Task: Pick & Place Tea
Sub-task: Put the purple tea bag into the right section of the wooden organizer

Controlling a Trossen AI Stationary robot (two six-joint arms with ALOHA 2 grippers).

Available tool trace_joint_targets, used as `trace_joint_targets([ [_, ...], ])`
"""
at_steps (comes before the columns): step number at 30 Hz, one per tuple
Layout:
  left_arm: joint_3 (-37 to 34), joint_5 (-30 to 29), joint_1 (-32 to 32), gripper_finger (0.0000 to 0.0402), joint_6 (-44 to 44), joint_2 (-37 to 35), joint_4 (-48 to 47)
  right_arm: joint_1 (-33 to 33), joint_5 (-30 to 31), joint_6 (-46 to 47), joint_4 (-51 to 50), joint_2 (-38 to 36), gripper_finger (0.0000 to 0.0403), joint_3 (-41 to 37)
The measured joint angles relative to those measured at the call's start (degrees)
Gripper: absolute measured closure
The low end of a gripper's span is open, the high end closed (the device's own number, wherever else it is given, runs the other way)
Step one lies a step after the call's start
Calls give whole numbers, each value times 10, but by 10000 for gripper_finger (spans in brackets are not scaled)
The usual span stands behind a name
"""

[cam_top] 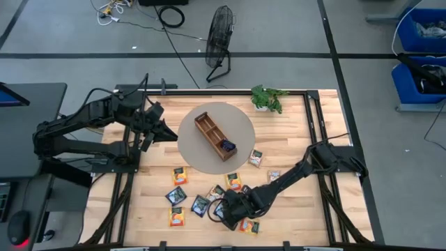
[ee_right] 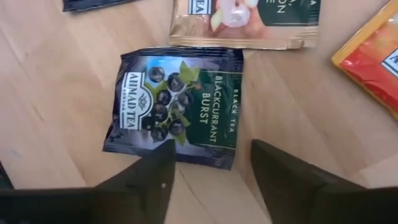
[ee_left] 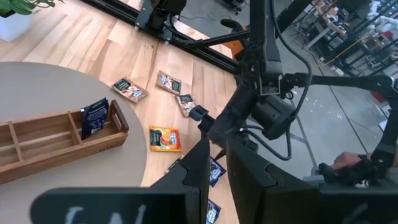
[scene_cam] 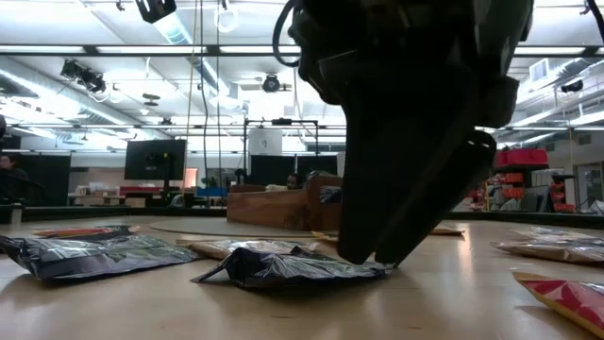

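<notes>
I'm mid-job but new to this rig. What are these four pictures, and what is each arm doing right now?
There are two dark robot arms at a wooden table. One picture looks straight down, one looks level across the tabletop, and one sits on each wrist.

From above, a wooden tray lies on a round grey mat, with one dark sachet already in its end compartment. More tea sachets lie scattered on the near part of the table.

The right gripper is open, low over a dark blue blackcurrant sachet, with a finger on either side of its near edge; it holds nothing yet. The left gripper waits beside the mat, carrying nothing visible.
</notes>
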Motion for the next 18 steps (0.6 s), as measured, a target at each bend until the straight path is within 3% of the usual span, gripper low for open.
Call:
trace_joint_targets([
  [3,0,0,0,344,0,0,0,-2,-6,-1,-1,5,243,0],
  [9,0,-4,0,344,0,0,0,-10,-3,-3,14,7,386,-2],
  [14,0,-14,0,344,0,0,0,-13,6,8,-1,-5,398,-3],
  [18,0,-14,0,344,0,0,-1,-9,33,-38,-15,-28,401,-6],
])
